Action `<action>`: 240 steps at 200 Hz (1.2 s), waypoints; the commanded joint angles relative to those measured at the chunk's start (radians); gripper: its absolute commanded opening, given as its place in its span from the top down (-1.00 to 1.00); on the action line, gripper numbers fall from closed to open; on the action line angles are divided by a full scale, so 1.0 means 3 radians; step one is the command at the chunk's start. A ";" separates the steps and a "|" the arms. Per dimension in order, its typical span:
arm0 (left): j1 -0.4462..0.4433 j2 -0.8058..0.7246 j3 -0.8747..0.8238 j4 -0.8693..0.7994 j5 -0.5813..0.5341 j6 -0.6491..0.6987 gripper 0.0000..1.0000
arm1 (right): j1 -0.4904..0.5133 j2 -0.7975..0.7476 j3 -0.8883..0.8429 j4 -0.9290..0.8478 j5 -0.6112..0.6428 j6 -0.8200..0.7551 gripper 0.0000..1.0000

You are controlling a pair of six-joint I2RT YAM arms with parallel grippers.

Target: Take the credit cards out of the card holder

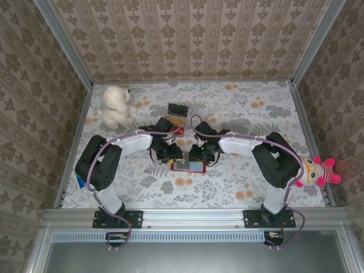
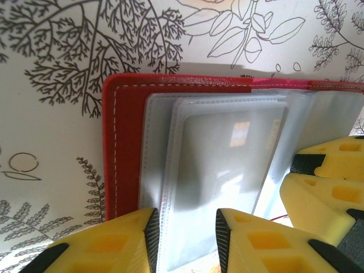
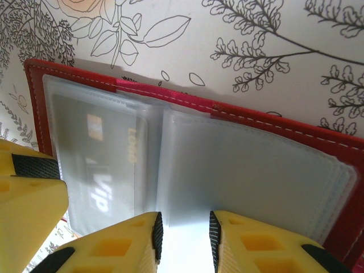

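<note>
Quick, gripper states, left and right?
Left gripper: partly open, astride a clear sleeve of the card holder.
Right gripper: partly open, astride the neighbouring sleeve.

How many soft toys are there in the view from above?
2. A white teddy bear sits at the far left of the table; a pink and yellow doll lies at its right edge. Others may be hidden.

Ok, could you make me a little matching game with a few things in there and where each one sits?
Things:
1. white teddy bear
2. card holder
3. pink striped doll

Places:
A. lying open in the middle of the table
B. far left of the table
C. at the right edge

Pairs: 1-B, 2-A, 3-C
</note>
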 commanded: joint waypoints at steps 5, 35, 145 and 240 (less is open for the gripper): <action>0.0018 -0.0113 0.0081 -0.0058 -0.0037 0.0083 0.33 | -0.0002 0.0080 0.0040 -0.0114 -0.0063 -0.0019 0.40; 0.0023 -0.0103 0.0064 -0.0020 0.0007 0.0076 0.35 | -0.0005 0.0080 0.0040 -0.0113 -0.0066 -0.0019 0.41; 0.0023 -0.0154 -0.0007 0.0266 0.0302 0.0032 0.54 | -0.0020 -0.0028 0.0015 -0.0067 -0.0065 0.0006 0.44; -0.0050 -0.0185 -0.0044 0.0609 0.0625 -0.0027 0.44 | -0.0219 -0.0672 -0.0375 0.0321 -0.0026 0.0220 0.44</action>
